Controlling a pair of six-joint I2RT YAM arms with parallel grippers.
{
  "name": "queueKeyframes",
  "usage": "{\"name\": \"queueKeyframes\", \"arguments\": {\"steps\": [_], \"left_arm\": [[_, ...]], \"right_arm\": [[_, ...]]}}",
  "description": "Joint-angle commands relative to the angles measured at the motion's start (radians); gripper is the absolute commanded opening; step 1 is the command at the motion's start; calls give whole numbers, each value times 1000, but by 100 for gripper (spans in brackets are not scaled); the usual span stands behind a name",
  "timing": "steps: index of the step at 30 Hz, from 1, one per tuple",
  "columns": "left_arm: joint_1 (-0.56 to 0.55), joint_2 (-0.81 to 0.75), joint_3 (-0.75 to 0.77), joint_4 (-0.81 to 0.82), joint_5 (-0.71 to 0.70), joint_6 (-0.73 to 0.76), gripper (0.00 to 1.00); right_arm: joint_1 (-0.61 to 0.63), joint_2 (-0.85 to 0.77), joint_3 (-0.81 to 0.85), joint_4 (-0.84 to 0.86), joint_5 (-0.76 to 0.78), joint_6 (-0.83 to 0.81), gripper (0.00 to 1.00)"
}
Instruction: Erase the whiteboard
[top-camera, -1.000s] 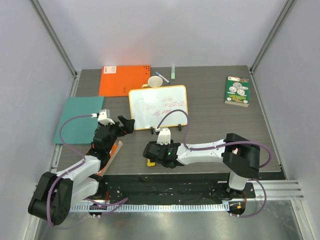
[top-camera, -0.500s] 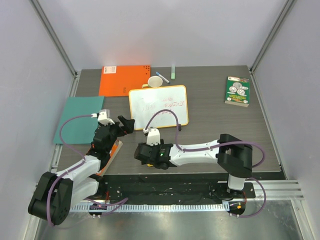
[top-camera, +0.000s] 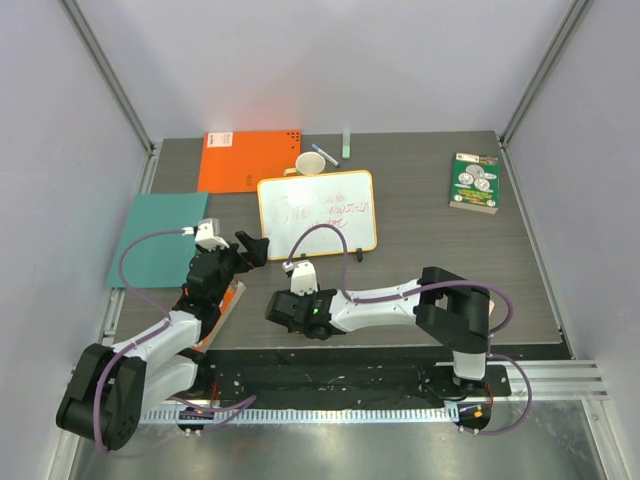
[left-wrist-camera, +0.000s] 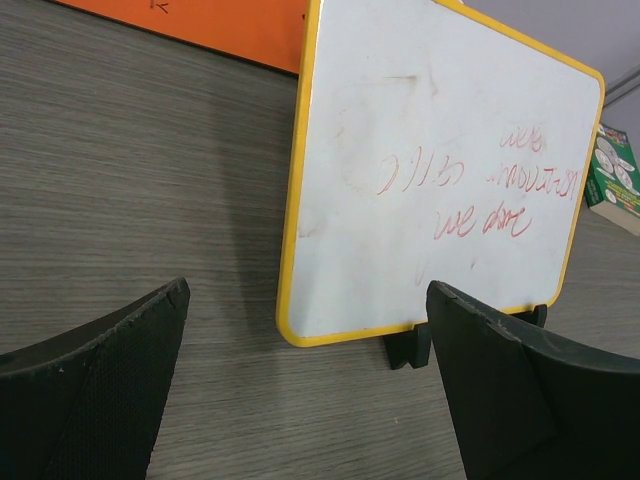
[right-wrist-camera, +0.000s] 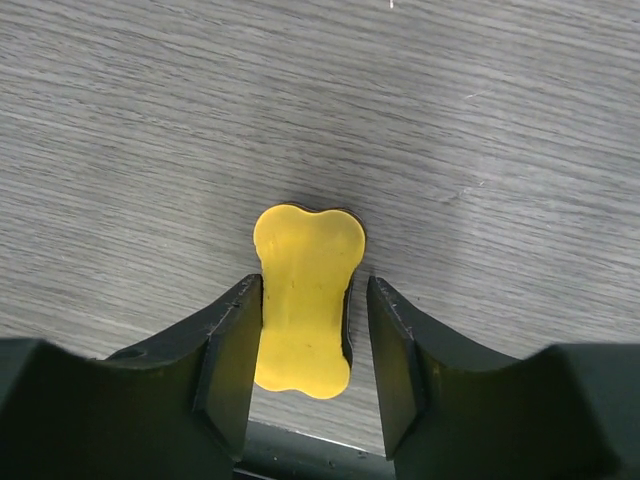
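From the top view, a teal sheet (top-camera: 160, 238) lies at about 9 o'clock on the grey wood-grain table (top-camera: 430, 260), overhanging its left edge. Just right of it the left gripper (top-camera: 252, 247) hangs with its jaws spread wide and nothing between them, aimed toward 2 o'clock at the whiteboard's lower left corner but apart from it.

An orange notebook (top-camera: 250, 160) lies flat at 11 o'clock, with a white cup (top-camera: 310, 163) beside its right edge.

The whiteboard (top-camera: 318, 213) stands a little toward 12 o'clock from the table's middle, its top left corner near the notebook. It is a small white rectangle with a yellow-orange rim and rounded corners, propped on small black feet (left-wrist-camera: 408, 345) along its near edge. Its face carries thin red handwriting in a few short lines across the middle and right half. The left half is mostly bare, with faint pinkish smudges. The writing is too loose to read.

At 6 o'clock from the board, close to the table's near edge, the right gripper (right-wrist-camera: 312, 288) sits low over a yellow bone-shaped eraser (right-wrist-camera: 303, 320). Its jaws are partly apart and straddle the eraser's waist. The left finger (right-wrist-camera: 235, 340) meets the eraser's side, while a sliver of table shows between the eraser and the other finger, so the eraser is not clamped.

A green book (top-camera: 476, 180) lies at 2 o'clock, well apart from the board.
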Motion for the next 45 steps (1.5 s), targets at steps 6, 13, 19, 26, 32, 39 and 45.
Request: {"name": "queueKeyframes", "arguments": {"steps": [6,13,19,26,32,39,45], "left_arm": [[5,-13,3,30,-25,1,100],[5,-18,2,26,-31,1,100],[6,-26,35,-34,-71,4,100],[9,-12,198,-165,-65,128,100],[52,147,236,-51,73,66,100],[209,411,298,151,364,-29,100],[255,559,308,375,567,-72,100]], "right_arm": [[0,8,18,2,7,18,29],[0,-12,9,2,32,16,11],[-9,-59,-8,-1,50,-1,5],[-39,-217,-110,46,122,-45,1],[-182,-395,-296,270,-11,-172,1],[-351,-541,-321,351,-79,-407,1],[-451,-538,-296,394,-174,-505,1]]}}
